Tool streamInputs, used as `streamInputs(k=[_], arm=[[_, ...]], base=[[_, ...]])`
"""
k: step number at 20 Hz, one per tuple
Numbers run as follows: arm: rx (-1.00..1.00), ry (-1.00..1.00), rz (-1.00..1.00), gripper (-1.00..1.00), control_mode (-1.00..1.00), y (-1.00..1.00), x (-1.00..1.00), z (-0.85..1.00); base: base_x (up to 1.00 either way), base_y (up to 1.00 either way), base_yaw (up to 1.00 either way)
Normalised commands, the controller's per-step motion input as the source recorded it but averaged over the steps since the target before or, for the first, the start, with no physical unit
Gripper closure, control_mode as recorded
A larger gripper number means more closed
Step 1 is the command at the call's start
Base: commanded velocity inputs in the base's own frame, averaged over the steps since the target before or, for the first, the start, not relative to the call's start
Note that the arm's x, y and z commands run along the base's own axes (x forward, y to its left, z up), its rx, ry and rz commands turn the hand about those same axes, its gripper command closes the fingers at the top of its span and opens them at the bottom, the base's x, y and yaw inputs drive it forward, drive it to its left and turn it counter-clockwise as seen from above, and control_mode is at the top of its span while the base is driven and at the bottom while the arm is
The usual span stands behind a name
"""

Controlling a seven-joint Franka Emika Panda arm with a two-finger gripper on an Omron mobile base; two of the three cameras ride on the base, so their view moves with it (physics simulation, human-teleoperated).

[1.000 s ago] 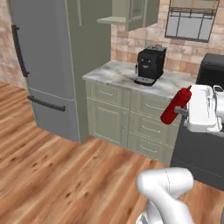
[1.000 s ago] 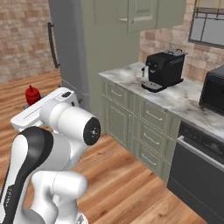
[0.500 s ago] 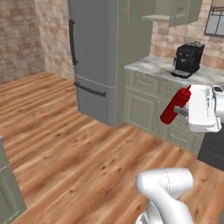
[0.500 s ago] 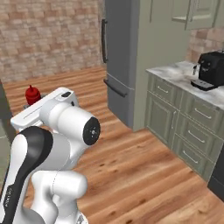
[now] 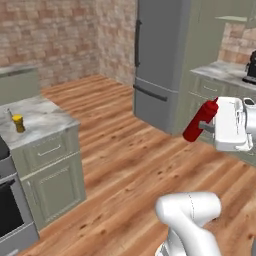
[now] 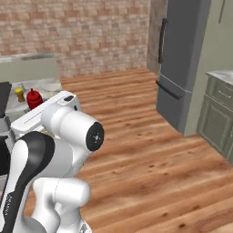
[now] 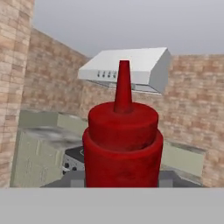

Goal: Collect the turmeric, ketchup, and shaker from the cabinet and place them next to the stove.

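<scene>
The ketchup (image 5: pixel 200 121), a slim red squeeze bottle, hangs tilted in mid-air over the wooden floor, with my gripper (image 5: pixel 209 128) shut on its lower body. In the hand view the ketchup (image 7: pixel 122 146) stands right in front of the camera, nozzle up. Its red top (image 6: pixel 33 98) peeks over my arm in the right base view. The turmeric (image 5: pixel 18 123), a small jar with a yellow lid, stands on a marble counter (image 5: pixel 42 117) at the left, and the same turmeric (image 6: pixel 19 94) shows beside the bottle. The stove (image 7: pixel 72 159) with black knobs lies ahead under a range hood (image 7: pixel 127 70). The shaker stands beside the turmeric.
A tall grey fridge (image 5: pixel 160 60) stands at the back, with olive drawer units (image 5: pixel 210 92) to its right. The stove's black oven front (image 5: pixel 9 212) adjoins the marble counter at lower left. Open wooden floor (image 5: pixel 125 150) lies between. Brick walls close the room.
The whole picture has swung: the base has turned from the coffee-machine counter to the fridge and the counter beside the stove. The ketchup stays in the shut gripper.
</scene>
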Motion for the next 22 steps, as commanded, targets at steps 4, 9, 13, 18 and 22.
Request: streamInputs(k=[4, 9, 13, 18, 22], arm=[[0.0, 0.0, 0.0, 1.0, 1.0, 0.0, 0.0, 0.0], [0.0, 0.0, 0.0, 1.0, 1.0, 0.0, 0.0, 0.0], [0.0, 0.0, 0.0, 1.0, 1.0, 0.0, 0.0, 0.0], [0.0, 0.0, 0.0, 1.0, 1.0, 0.0, 0.0, 0.0], [0.0, 0.0, 0.0, 1.0, 1.0, 0.0, 0.0, 0.0]], base=[[-0.4, 0.99, 0.32], [-0.02, 1.0, 0.31], [0.0, 1.0, 0.31], [0.07, 0.99, 0.34], [0.47, 0.85, 0.32]])
